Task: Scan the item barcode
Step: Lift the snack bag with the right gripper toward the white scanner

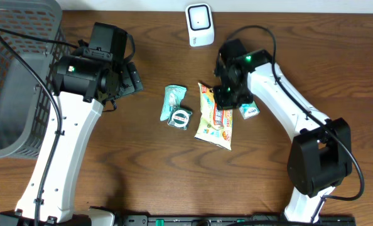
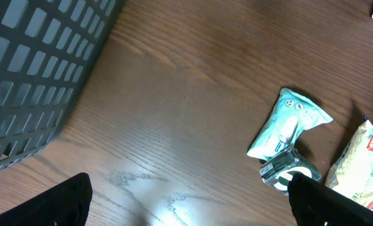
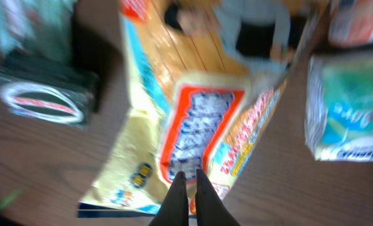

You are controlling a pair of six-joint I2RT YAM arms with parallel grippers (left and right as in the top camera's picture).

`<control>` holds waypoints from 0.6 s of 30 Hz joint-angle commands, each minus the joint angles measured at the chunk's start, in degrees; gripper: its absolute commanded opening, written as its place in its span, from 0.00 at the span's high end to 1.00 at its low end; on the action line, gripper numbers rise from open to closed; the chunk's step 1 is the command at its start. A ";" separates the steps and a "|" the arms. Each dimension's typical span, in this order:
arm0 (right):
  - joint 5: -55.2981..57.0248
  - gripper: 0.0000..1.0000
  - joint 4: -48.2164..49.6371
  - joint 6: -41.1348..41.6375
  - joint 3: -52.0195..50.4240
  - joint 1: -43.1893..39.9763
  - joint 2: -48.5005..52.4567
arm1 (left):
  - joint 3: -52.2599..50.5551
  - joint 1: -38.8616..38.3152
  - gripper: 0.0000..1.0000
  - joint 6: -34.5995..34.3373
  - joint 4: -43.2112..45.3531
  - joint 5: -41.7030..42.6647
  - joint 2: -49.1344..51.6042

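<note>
Bag of glossy, crinkled yellow film point(image 3: 193, 125), flat, with a red-bordered panel, directly beneath the right gripper point(image 3: 188, 188). Slim black fingers point(image 3: 179, 201) pressed together to a hairline, tips above the bag's middle; cannot tell whether any film is pinched between them. Just beside that gripper, at the right of its wrist view, a small boxy packet in green and white wrap point(image 3: 346, 107). On the other side, a squat dark roll with a pale oval rim point(image 3: 45, 94), blurred. Beyond the right gripper in the overhead view, well apart, a smooth, rounded white plastic scanner point(image 1: 200, 24) on the brown wood-grain table point(image 1: 149, 163).

Left gripper point(image 2: 193, 210) spread wide, nothing between its blunt black fingertips point(image 2: 61, 201), hovering over bare grained wood. Ahead of it, at the right of its wrist view, a soft teal pillow pouch with puckered ends point(image 2: 287, 129), touching the dark roll. At the left of that view, a grey plastic basket with a square lattice wall point(image 2: 42, 69).
</note>
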 commanded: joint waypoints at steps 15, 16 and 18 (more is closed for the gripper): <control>2.29 0.99 14.01 3.85 -16.33 3.48 3.74 | 0.48 0.20 0.02 0.57 -0.17 -0.72 0.15; 3.69 0.99 13.55 3.96 -15.54 3.19 3.65 | 0.48 0.20 0.02 0.57 -0.17 -0.72 0.15; 5.86 0.99 10.80 3.93 -12.63 2.38 3.56 | 0.48 0.20 0.02 0.57 -0.17 -0.74 0.15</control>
